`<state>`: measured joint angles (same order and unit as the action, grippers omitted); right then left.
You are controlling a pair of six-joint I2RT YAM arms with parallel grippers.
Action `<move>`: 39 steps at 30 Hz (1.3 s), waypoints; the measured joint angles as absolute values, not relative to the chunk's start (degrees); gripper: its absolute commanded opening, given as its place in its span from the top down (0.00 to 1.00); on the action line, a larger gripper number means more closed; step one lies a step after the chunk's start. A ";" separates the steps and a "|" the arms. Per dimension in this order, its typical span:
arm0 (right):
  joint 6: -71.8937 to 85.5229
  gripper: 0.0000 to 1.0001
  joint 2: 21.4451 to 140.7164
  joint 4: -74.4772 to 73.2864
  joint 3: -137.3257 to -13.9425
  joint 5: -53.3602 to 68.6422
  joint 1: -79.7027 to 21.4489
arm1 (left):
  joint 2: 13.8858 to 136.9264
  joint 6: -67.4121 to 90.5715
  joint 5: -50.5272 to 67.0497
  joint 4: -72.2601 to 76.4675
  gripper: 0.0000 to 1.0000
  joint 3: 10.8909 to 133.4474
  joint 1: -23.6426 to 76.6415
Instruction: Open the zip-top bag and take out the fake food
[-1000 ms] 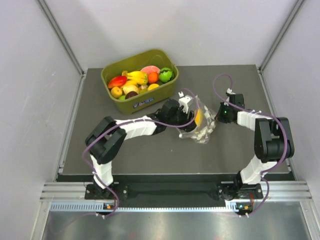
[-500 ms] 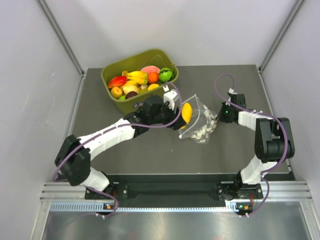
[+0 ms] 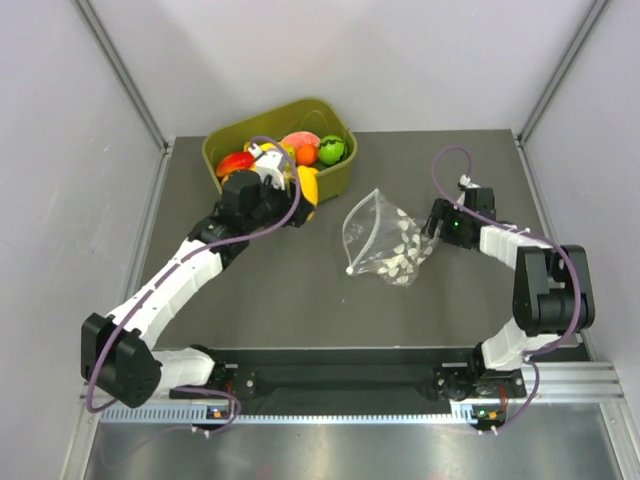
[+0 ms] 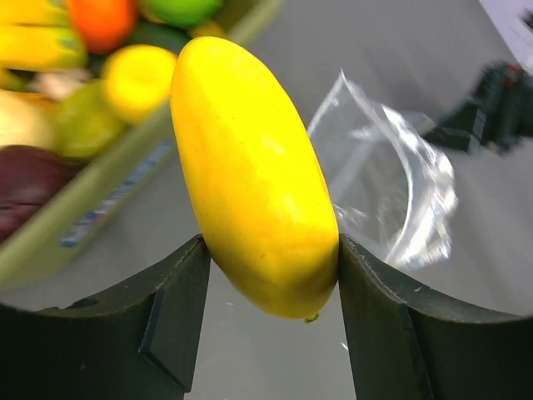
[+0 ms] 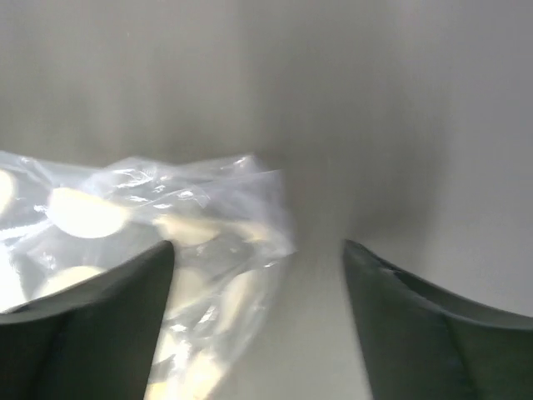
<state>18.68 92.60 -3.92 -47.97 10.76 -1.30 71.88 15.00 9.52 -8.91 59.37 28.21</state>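
The zip-top bag lies slack on the dark table, clear with white oval dots; it also shows in the left wrist view. My left gripper is shut on a yellow piece of fake food, held at the near rim of the olive-green tub. My right gripper stands open at the bag's right edge. In the right wrist view, the bag's corner lies by the left finger, and the jaws stand wide apart with nothing gripped.
The tub holds more toy fruit: a red piece, a green round one and a pink slice. Grey walls close in the table on three sides.
My left arm has swung left from the bag to the tub, carrying the yellow piece. My right gripper has opened and let go of the bag, which lies on the table.
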 measured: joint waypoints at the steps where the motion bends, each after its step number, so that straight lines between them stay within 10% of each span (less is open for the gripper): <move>1: 18.31 0.10 92.12 -3.92 -47.66 10.74 -1.21 | 71.92 14.96 9.06 -9.37 1.00 59.86 26.85; 20: 16.60 0.03 74.08 -6.11 -43.11 12.08 -1.21 | 90.70 12.99 -11.64 -2.66 0.99 73.01 14.00; 26: 15.99 0.03 72.73 -6.48 -42.76 12.78 -1.21 | 97.08 9.72 -11.29 -1.63 0.08 77.41 12.51; 39: 14.96 0.02 70.48 -8.38 -42.74 12.95 -1.21 | 97.06 8.25 -5.19 -5.96 0.02 78.63 12.47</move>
